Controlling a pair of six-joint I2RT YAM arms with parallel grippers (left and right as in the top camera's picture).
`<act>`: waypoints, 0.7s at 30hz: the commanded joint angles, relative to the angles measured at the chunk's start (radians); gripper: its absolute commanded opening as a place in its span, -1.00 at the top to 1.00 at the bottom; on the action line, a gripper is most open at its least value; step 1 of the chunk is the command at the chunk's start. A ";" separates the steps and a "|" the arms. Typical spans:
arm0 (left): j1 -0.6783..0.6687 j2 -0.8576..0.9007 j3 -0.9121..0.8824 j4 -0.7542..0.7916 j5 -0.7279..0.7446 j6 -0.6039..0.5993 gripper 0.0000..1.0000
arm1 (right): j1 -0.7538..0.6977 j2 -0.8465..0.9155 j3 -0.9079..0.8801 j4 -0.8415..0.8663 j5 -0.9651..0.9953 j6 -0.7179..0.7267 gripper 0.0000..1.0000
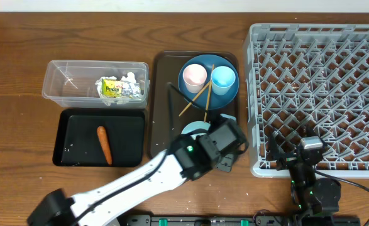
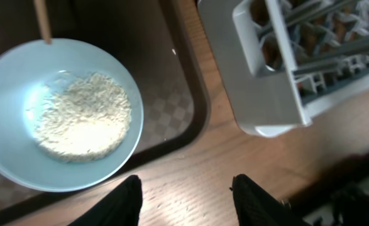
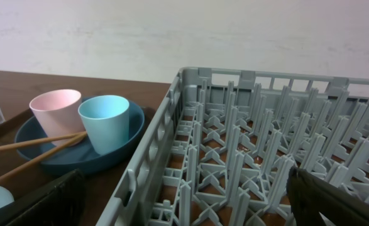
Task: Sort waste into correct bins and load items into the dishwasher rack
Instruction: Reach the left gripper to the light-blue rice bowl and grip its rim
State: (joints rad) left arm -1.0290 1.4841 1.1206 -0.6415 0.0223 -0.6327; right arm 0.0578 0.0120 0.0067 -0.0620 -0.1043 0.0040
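The light-blue bowl point(image 2: 8, 81) holding loose rice point(image 2: 83, 116) sits on the brown tray; in the overhead view the bowl point(image 1: 193, 128) is half hidden by my left arm. My left gripper point(image 2: 190, 196) is open and empty over bare wood just in front of the tray, right of the bowl; it also shows from above point(image 1: 229, 164). The blue plate point(image 1: 203, 94) carries the pink cup point(image 1: 193, 76), the light-blue cup point(image 1: 223, 78) and chopsticks point(image 1: 197, 99). My right gripper point(image 3: 187, 210) is open and empty at the front left corner of the grey rack point(image 3: 253, 144).
The clear tub point(image 1: 65, 78) holds the yellow-green wrapper point(image 1: 112, 88) and white tissue point(image 1: 129, 83). The black tray point(image 1: 77, 135) holds the carrot point(image 1: 104, 144). The brown tray point(image 1: 165, 119) lies between the bins and the rack point(image 1: 322, 94). The rack's corner point(image 2: 272, 81) is close to my left gripper.
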 commanded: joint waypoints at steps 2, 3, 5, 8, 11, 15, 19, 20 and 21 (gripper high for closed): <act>-0.002 0.075 -0.004 0.024 -0.062 -0.020 0.09 | 0.002 -0.005 -0.001 -0.002 -0.008 0.006 -0.99; -0.002 0.087 -0.004 0.029 -0.066 -0.019 0.09 | 0.002 -0.005 -0.001 -0.002 -0.008 0.006 -0.99; -0.002 0.110 -0.004 0.035 -0.071 -0.020 0.10 | 0.002 -0.005 -0.002 -0.002 -0.008 0.006 -0.99; -0.002 0.135 -0.004 0.037 -0.114 -0.020 0.10 | 0.002 -0.005 -0.002 -0.002 -0.008 0.006 -0.99; -0.002 0.161 -0.004 0.041 -0.149 -0.019 0.11 | 0.002 -0.005 -0.001 -0.002 -0.008 0.006 -0.99; -0.002 0.193 -0.004 0.052 -0.151 -0.020 0.12 | 0.002 -0.005 -0.002 -0.002 -0.008 0.006 -0.99; -0.002 0.238 -0.004 0.072 -0.150 -0.020 0.13 | 0.002 -0.005 -0.001 -0.002 -0.008 0.006 -0.99; -0.002 0.249 -0.004 0.076 -0.151 -0.020 0.13 | 0.002 -0.005 -0.001 -0.002 -0.008 0.006 -0.99; -0.002 0.259 -0.004 0.080 -0.151 -0.020 0.13 | 0.002 -0.005 -0.001 -0.002 -0.008 0.006 -0.99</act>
State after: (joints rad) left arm -1.0306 1.7145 1.1206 -0.5686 -0.1047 -0.6487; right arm 0.0578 0.0120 0.0067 -0.0620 -0.1043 0.0040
